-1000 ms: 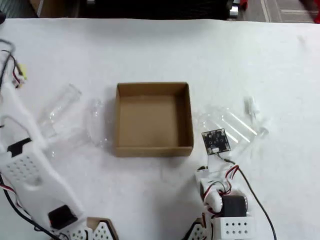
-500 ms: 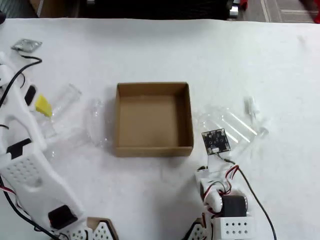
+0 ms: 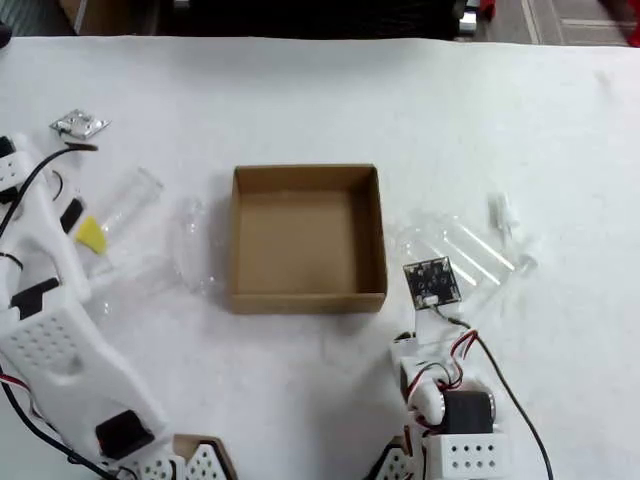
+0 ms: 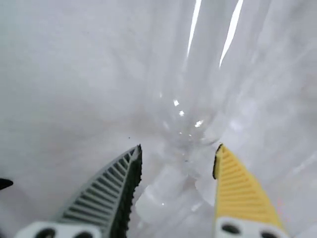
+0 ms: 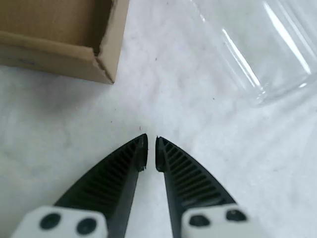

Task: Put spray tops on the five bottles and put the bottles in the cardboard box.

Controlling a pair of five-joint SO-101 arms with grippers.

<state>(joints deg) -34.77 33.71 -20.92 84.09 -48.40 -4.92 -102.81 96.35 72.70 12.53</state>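
Clear plastic bottles lie on the white table on both sides of the cardboard box (image 3: 305,238). One bottle (image 3: 125,205) lies at the left, and in the left wrist view its neck (image 4: 185,144) sits between the grey and yellow fingers of my left gripper (image 4: 176,161), which stands open around it without clamping. The yellow finger (image 3: 90,235) appears beside that bottle in the high view. My right gripper (image 5: 150,147) is shut over bare table, near the box's corner (image 5: 101,57) and a clear bottle (image 5: 252,54).
More clear bottles (image 3: 470,250) and a small white spray top (image 3: 503,215) lie right of the box. Another clear bottle (image 3: 190,245) rests against the box's left wall. The right arm's base (image 3: 450,420) stands at the near edge.
The left arm has swung in from the table's left edge toward the left bottles, bringing its yellow finger beside one. The right arm has not moved.
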